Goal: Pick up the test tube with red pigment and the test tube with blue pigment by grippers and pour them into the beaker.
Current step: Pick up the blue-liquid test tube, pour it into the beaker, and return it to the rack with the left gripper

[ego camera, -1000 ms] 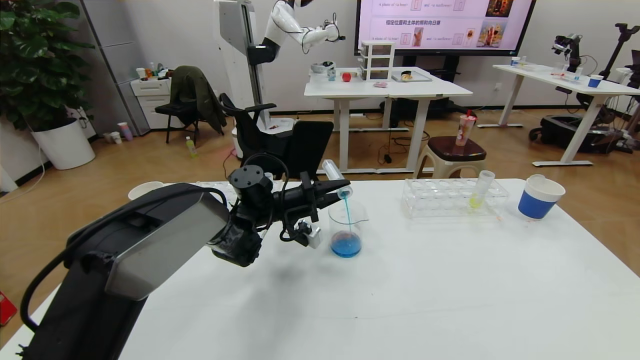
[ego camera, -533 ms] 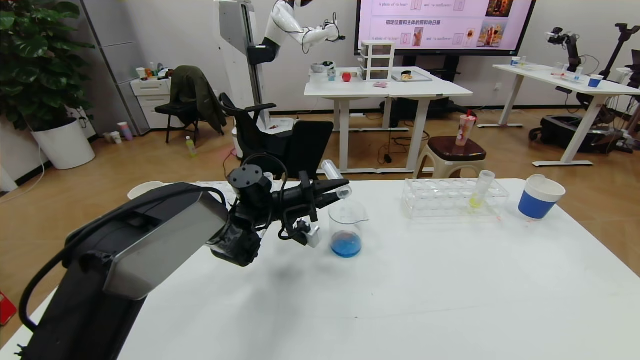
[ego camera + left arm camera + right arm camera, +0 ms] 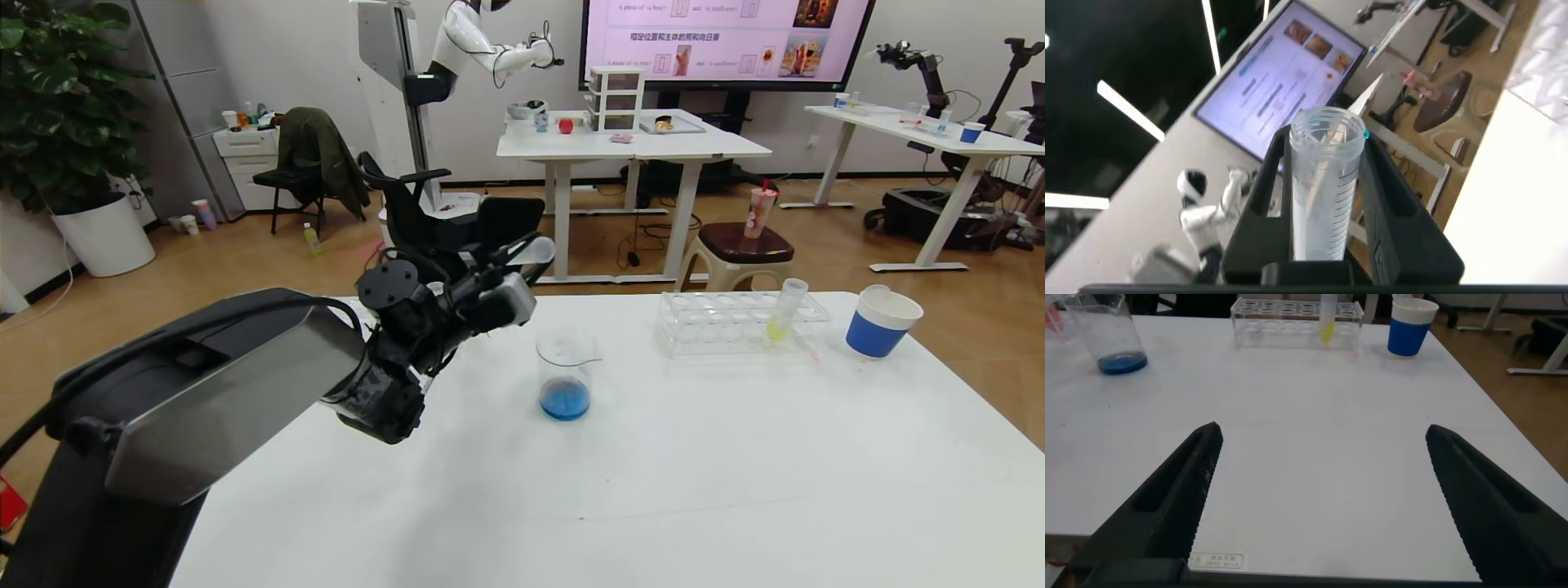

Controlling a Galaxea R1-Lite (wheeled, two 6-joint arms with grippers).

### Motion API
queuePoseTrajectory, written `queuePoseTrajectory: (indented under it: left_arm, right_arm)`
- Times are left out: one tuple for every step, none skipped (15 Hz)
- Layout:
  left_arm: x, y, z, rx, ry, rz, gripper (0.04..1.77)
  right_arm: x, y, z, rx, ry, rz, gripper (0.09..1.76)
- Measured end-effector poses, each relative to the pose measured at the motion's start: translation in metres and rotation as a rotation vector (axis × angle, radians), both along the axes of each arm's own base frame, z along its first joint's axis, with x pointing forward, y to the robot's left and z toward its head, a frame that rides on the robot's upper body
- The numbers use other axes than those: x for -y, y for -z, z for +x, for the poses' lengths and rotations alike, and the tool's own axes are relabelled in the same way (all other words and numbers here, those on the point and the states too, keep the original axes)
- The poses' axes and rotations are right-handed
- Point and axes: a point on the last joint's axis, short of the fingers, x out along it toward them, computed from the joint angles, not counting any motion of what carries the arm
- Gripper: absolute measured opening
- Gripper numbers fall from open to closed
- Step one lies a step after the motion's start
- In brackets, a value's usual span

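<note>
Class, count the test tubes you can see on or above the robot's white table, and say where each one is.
2. An emptied test tube sits in the left gripper, raised left of the beaker. A yellow-liquid tube stands in the clear rack. Others may be hidden.

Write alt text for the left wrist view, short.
The left hand is shut on an emptied clear test tube, its open mouth facing the camera. Behind it are a wall screen and a white table edge.

Wood-tone floor (image 3: 204, 269). Far wall: large display screen (image 3: 727, 37). White desk (image 3: 629, 147) at far centre; second white desk (image 3: 922, 131) far right. Potted plant (image 3: 65, 106) far left. Brown stool (image 3: 747, 245) right of centre.
</note>
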Motion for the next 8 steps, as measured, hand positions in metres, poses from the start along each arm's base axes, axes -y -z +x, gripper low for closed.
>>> queuePoseTrajectory:
  left_arm:
    - [0.002, -0.007, -0.003, -0.059, -0.055, -0.098, 0.50]
    - [0.005, -0.015, -0.006, -0.109, -0.126, -0.209, 0.50]
    - [0.008, -0.023, -0.010, -0.158, -0.199, -0.328, 0.50]
    - [0.012, -0.030, -0.013, -0.223, -0.267, -0.453, 0.50]
    - [0.015, -0.034, -0.015, -0.296, -0.315, -0.550, 0.50]
    - [0.017, -0.038, -0.018, -0.367, -0.344, -0.628, 0.50]
    - [0.018, -0.041, -0.019, -0.425, -0.370, -0.689, 0.50]
    - [0.018, -0.043, -0.021, -0.484, -0.394, -0.736, 0.50]
  right_arm:
    - [0.000, 0.000, 0.000, 0.000, 0.000, 0.000, 1.74]
    - [0.000, 0.000, 0.000, 0.000, 0.000, 0.000, 1.74]
    - [0.000, 0.000, 0.000, 0.000, 0.000, 0.000, 1.74]
    - [0.000, 0.000, 0.000, 0.000, 0.000, 0.000, 1.74]
    - [0.000, 0.000, 0.000, 0.000, 0.000, 0.000, 1.74]
    - [0.000, 0.000, 0.000, 0.000, 0.000, 0.000, 1.74]
    - [0.000, 0.000, 0.000, 0.000, 0.000, 0.000, 1.74]
    - [0.000, 0.000, 0.000, 0.000, 0.000, 0.000, 1.74]
